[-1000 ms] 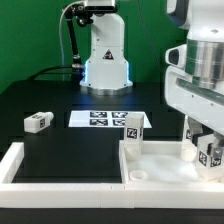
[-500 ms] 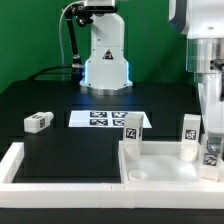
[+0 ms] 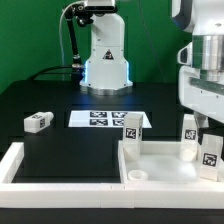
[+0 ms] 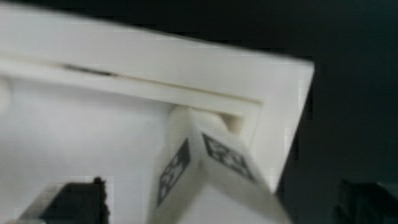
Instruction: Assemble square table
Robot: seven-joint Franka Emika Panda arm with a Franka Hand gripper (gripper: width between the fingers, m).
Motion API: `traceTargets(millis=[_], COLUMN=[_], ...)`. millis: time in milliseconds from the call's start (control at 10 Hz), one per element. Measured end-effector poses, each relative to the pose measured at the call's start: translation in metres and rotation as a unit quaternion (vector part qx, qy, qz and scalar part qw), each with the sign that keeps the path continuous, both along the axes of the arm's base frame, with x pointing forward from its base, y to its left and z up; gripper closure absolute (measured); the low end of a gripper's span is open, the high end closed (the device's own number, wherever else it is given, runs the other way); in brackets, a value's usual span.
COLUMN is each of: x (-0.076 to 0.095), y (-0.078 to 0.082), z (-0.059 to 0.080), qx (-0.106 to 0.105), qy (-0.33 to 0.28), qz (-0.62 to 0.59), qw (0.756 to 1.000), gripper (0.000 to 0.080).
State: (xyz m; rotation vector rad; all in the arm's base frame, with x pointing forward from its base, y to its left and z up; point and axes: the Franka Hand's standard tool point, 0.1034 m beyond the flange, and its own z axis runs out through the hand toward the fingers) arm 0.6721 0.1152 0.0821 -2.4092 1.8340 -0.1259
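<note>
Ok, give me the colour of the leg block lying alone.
The leg block is white with black-and-white markings; exterior view.

The marker board (image 3: pixel 100 119) is lying flat around the middle of the black table (image 3: pixel 70 145). Long white bars (image 3: pixel 60 172) are framing its near edge and the near corner at the exterior view's left.

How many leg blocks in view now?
4 leg blocks: one lies at the exterior view's left; one stands at the panel's far corner on that side; two stand at its opposite end. The arm could hide more.
</note>
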Motion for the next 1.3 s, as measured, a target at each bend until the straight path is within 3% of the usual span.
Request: traceTargets(millis=[400,600,800,900,1000,1200,1300], x=[0.0,0.012,0.015,0.015,0.015,0.015,0.014], y=[-0.003,-0.02,-0.021,-0.021,-0.022,-0.022,-0.023], z=[-0.001,-0.002,-0.003,-0.004,-0.004,-0.004,-0.004], qx=[-0.022,-0.051,-0.052,-0.052,-0.051,-0.047,-0.041], qy=[-0.004,-0.008,-0.01,-0.01,-0.01,-0.009,-0.006], qz=[0.151,0.344,0.367,0.367,0.361,0.331,0.288], qw=[0.988,0.938,0.929,0.929,0.931,0.942,0.957], gripper=[0.015,0.015,0.015,0.0279,0.0279,0.0511,0.0511])
